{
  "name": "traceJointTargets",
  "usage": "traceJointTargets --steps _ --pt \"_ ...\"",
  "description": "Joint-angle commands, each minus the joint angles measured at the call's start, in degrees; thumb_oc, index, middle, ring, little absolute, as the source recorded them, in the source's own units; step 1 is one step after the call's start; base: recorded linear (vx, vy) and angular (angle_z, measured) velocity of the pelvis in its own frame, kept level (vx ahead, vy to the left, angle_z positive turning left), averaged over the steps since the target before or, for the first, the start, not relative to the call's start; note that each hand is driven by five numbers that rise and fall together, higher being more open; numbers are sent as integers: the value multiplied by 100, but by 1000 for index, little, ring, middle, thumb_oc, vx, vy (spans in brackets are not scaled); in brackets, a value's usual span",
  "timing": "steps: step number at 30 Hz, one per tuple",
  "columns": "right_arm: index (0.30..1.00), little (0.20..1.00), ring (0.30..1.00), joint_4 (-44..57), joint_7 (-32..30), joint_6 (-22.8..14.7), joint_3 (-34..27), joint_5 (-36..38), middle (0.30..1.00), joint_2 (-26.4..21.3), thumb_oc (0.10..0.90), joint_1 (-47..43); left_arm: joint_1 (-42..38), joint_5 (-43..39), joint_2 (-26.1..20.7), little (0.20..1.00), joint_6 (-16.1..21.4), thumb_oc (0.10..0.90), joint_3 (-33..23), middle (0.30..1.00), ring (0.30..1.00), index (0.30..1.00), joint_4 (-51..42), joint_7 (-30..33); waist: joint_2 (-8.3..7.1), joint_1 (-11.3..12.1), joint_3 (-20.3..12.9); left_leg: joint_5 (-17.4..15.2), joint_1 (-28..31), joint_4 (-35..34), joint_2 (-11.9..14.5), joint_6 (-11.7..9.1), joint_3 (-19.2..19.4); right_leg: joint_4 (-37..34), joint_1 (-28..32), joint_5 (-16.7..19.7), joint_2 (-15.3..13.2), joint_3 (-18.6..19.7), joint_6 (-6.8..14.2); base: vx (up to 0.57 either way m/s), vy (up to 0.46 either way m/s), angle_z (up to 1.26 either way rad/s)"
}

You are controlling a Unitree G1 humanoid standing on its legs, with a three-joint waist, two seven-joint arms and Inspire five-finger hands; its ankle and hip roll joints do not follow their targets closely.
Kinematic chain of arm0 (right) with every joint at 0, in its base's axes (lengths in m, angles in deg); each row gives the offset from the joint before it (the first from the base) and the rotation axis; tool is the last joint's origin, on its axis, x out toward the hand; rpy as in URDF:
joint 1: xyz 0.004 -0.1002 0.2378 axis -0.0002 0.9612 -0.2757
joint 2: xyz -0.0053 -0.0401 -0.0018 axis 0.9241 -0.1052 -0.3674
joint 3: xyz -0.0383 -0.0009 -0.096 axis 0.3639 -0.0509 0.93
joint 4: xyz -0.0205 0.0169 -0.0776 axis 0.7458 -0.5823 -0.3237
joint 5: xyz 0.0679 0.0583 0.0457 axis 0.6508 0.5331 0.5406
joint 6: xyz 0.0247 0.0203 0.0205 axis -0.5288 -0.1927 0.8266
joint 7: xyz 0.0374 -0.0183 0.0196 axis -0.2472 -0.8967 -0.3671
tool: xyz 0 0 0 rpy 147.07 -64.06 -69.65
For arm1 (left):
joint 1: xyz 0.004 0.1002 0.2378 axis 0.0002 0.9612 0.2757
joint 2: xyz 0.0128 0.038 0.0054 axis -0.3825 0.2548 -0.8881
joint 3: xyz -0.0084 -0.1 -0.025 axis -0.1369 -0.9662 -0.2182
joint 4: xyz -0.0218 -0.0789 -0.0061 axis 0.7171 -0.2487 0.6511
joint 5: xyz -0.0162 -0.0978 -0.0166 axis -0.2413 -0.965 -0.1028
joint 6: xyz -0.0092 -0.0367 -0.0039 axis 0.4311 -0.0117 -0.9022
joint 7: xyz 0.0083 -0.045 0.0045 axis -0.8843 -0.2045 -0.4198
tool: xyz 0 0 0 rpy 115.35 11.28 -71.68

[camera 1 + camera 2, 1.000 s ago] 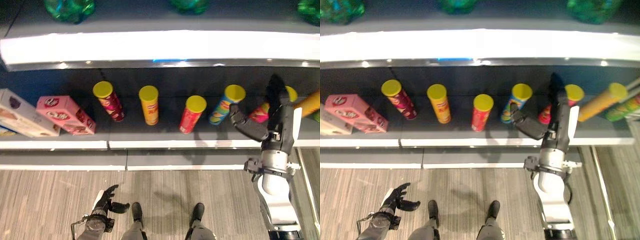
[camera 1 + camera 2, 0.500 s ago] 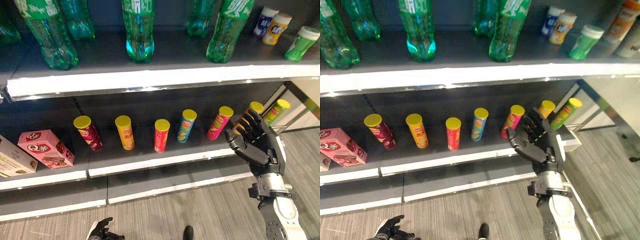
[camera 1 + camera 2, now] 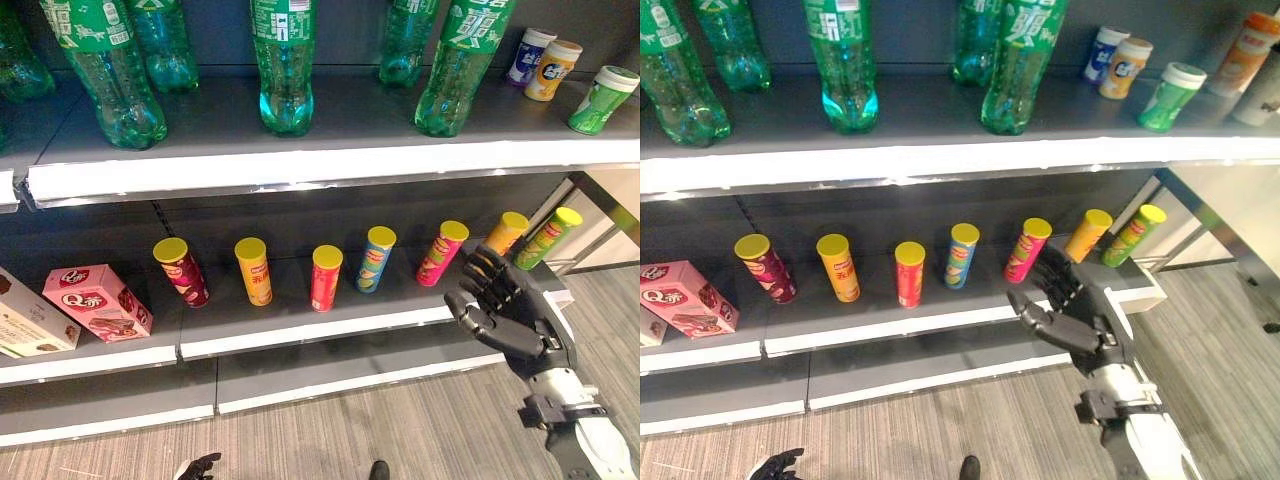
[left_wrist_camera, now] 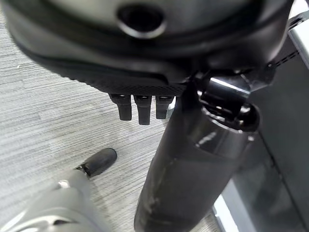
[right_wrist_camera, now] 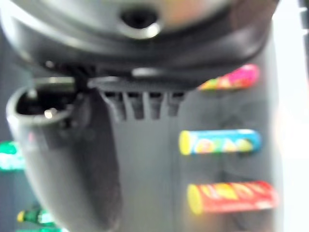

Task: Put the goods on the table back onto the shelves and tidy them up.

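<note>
Left eye view, right hand (image 3: 510, 320) fingers spread, empty, before chip cans (image 3: 326, 278), green bottles (image 3: 284, 60) above.

Yellow-lidded tubes are showing maroon (image 3: 181, 272), orange (image 3: 253, 271), red (image 3: 325, 279), blue (image 3: 375, 259) and pink (image 3: 441, 253); the bottles (image 3: 283, 60) are glowing green; a box (image 3: 96, 301) is showing pink.

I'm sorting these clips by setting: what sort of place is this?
Probably a shop aisle or a mock-up of one: lit shelves hold a row of green bottles, snack tubes below, and a pink box.
</note>
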Motion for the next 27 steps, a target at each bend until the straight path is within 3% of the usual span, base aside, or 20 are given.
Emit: traceJointTargets --steps 1,6,13,16,18,19,21,27 --pt "900 900 900 654 681 -95 -447 315 900 -476 800 -222 -514 256 -261 900 368 800 -175 900 900 900 118 -196 78 10 202 -351 499 51 360 -453 343 311 225 -57 -423 -15 540 -8 4 -10" --pt "900 900 900 239 1063 209 244 -116 900 -914 800 90 -650 170 -293 900 450 800 -24 900 900 900 -138 -309 74 35 215 -316 460 51 379 -466 321 272 229 -51 -433 -35 551 -11 -4 -8" --pt "900 900 900 -302 1145 330 1154 -620 900 -873 800 -229 -732 102 -316 900 445 800 124 900 900 900 -223 -317 78 215 257 -297 415 51 350 -463 198 284 339 -97 -471 -180 551 -1 0 7" --pt "900 900 900 -650 944 212 1590 -1226 900 -664 800 -546 -735 109 -304 900 437 800 154 900 900 900 -162 -277 87 315 286 -290 390 51 341 -460 130 286 394 -129 -486 -250 548 -3 0 11" --pt "900 900 900 -1242 422 47 1924 -2010 900 -210 800 -1029 -742 71 -254 900 405 800 184 900 900 900 -74 -140 110 414 295 -299 376 51 322 -440 85 281 435 -147 -505 -301 547 5 14 4" --pt "900 900 900 -1250 421 43 1929 -2013 900 -206 800 -1037 -744 71 -256 900 405 800 181 900 900 900 -73 -140 107 411 298 -299 378 51 322 -439 84 281 437 -147 -506 -302 547 6 19 5" --pt "900 900 900 -1557 42 -64 2087 -2713 900 5 800 -1322 -738 81 -231 900 404 800 185 900 900 900 -32 -55 125 484 303 -310 376 51 308 -422 52 276 467 -158 -519 -335 543 10 8 8" --pt "900 900 900 -2032 -518 -112 2346 -3282 900 437 800 -1931 -758 33 -196 900 372 800 209 900 900 900 21 115 122 663 324 -308 327 51 268 -384 -86 267 556 -159 -556 -481 536 8 8 16"
